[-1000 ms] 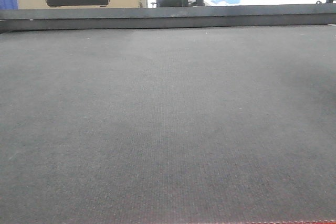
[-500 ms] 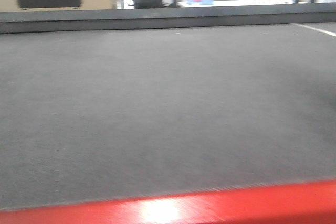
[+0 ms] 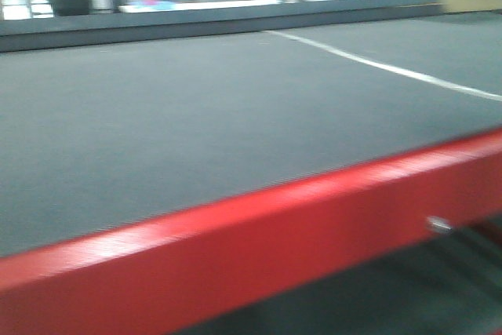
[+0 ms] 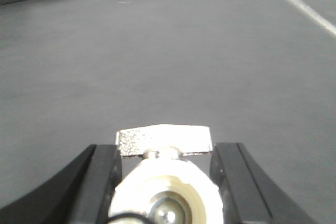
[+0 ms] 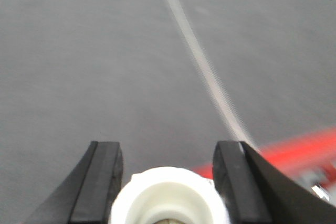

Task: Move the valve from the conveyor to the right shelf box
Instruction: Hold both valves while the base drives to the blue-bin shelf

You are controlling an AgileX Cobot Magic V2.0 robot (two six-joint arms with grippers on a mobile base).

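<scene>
Left hand [image 4: 167,148] is clenching small silvery white-capped metal valve [image 4: 165,192], right hand [image 5: 167,145] gripping round white plastic cap [image 5: 168,192]; carry firmly, level.

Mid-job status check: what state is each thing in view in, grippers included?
left gripper: shut on the valve.
valve: gripped between the fingers, white end towards the camera, silvery lever on top.
right gripper: shut on a white cap; the rest of that part is hidden.
conveyor: no loose part seen on it; running or stopped, cannot tell.
</scene>
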